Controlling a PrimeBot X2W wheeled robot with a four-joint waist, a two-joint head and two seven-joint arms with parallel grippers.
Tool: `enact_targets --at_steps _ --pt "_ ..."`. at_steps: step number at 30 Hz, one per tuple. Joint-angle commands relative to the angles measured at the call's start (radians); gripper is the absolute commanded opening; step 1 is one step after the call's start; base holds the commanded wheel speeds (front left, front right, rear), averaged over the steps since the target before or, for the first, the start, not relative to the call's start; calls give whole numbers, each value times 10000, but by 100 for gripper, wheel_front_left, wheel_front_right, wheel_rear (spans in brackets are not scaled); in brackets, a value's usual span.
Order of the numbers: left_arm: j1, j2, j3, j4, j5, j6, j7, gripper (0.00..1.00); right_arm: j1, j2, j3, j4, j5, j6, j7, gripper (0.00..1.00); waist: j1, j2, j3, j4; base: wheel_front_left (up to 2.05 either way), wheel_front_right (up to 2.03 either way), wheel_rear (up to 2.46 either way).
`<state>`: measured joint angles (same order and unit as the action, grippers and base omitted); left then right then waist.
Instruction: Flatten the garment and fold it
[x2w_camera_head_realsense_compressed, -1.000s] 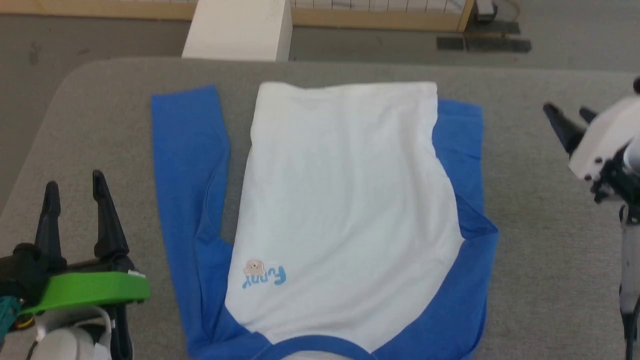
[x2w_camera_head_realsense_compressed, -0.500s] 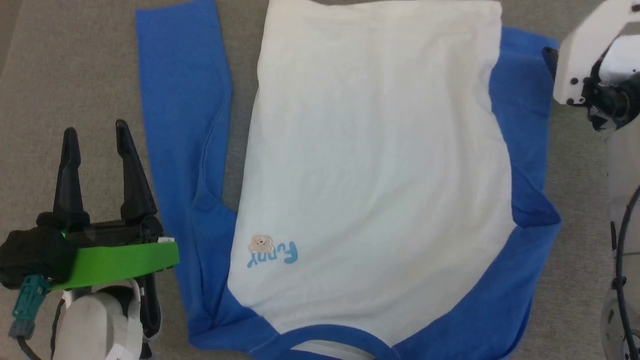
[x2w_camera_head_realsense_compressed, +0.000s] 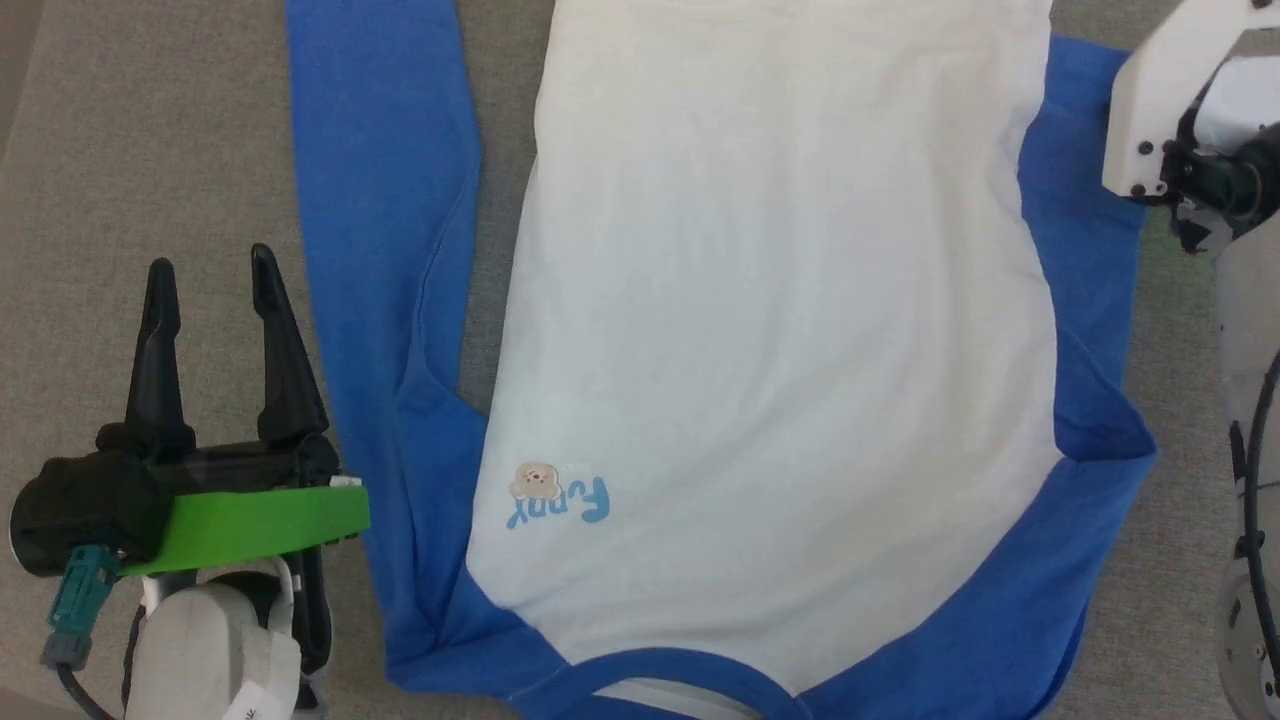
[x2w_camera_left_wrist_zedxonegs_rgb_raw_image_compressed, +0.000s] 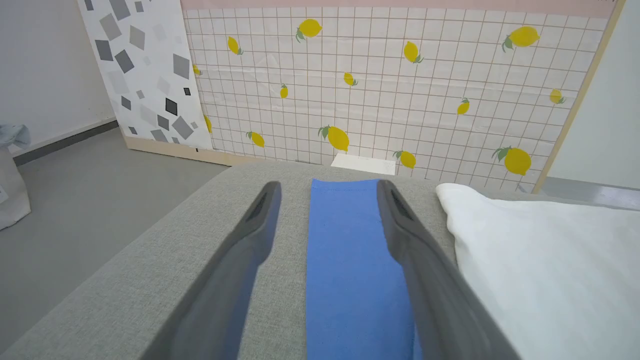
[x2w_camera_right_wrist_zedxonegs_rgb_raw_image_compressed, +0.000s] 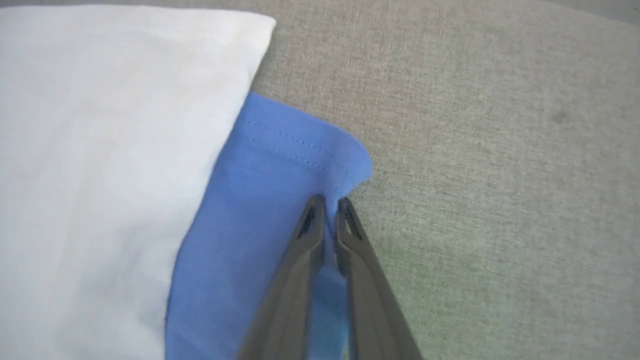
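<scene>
Grey cloth table (x2w_camera_head_realsense_compressed: 150, 120) before a lemon-print panel (x2w_camera_left_wrist_zedxonegs_rgb_raw_image_compressed: 390, 100).

We read a single word: the small blue "Funny" print (x2w_camera_head_realsense_compressed: 570, 500) on the white front of the garment (x2w_camera_head_realsense_compressed: 780, 330), upside down from the head view, up from the blue neckband (x2w_camera_head_realsense_compressed: 690, 665) toward its left end, touching a tiny cartoon (x2w_camera_head_realsense_compressed: 535, 481); nothing else legible
</scene>
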<state>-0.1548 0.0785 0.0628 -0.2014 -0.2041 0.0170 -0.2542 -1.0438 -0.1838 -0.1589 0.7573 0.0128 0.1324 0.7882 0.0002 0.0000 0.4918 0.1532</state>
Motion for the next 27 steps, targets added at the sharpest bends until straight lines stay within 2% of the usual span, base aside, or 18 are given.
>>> enact_targets --at_steps 1,4,12,16,23,27 --pt "-88 -64 83 55 128 -92 -75 100 305 -46 -254 86 188 -17 -262 0 -2 0 -199 -94 0 0 0" --pt "12 -107 182 179 208 -173 -75 100 425 -272 -959 -18 611 -17 -770 0 -2 0 -531 -192 0 0 0" --pt "301 -193 260 451 301 -328 -76 100 1554 -1483 -2839 -523 1149 -17 -1355 0 -2 0 -1538 -400 0 0 0" --pt "596 -210 400 482 343 -398 -76 100 2392 -2024 -3871 -1121 843 -17 -1460 0 -2 0 -2077 -638 0 0 0" --pt "929 -225 570 407 423 -486 -76 100 3267 -2028 -5022 -2542 33 -17 -1009 0 -2 0 -2604 -877 0 0 0" --pt "1060 -235 635 432 435 -507 -76 100 3590 -1681 -4483 -3400 223 -17 -730 0 -2 0 -2911 -962 0 0 0"
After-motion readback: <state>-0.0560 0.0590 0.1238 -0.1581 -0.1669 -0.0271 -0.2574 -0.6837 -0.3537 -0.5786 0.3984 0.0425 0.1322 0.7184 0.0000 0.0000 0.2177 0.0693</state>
